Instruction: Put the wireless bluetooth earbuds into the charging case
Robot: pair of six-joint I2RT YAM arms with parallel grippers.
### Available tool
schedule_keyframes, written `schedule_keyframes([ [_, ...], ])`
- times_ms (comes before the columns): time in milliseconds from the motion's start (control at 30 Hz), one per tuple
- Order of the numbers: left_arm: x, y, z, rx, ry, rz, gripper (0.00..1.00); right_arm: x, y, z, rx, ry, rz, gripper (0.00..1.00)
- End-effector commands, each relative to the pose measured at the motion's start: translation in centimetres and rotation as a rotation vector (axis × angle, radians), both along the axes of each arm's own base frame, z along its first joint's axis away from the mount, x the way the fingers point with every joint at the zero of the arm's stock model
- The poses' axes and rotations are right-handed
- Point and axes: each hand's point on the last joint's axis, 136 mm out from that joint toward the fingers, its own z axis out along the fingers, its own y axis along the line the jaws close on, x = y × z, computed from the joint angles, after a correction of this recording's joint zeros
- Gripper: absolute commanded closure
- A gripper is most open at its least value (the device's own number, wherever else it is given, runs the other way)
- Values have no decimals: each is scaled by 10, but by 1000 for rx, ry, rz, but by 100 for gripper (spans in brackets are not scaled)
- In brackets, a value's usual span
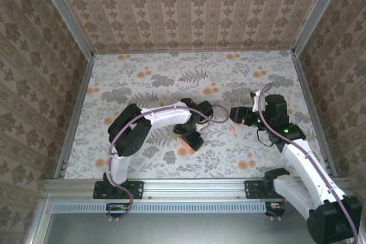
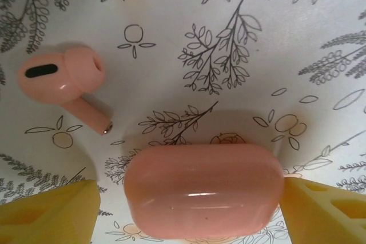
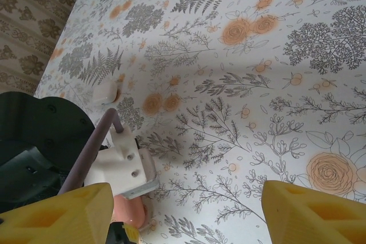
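Pink case (image 2: 203, 190) inside wide-apart left end effector (image 2: 189, 198), earbud (image 2: 57, 78) beside; right end effector (image 3: 186, 198) also agape.

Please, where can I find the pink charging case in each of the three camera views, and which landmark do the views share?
Top external: the pink charging case lies just below centre, at the left gripper.
Left wrist: the case is at bottom centre, between the yellow fingers.
Right wrist: bottom left, a pink part under a white bracket, probably the case.
Shared landmark: the left gripper, beside the case.
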Motion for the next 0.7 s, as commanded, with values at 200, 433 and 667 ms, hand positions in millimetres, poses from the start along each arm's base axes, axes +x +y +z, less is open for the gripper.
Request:
schedule_keyframes([
  [200,-11,7,-17,33,46,20,23,-6,1,2,23,11,1,30],
  [433,-12,9,-16,23,42,25,34,-6,1,2,22,12,1,30],
  [667,-7,9,-1,-25,-12,-2,45,-6,1,0,26,23,3,30],
])
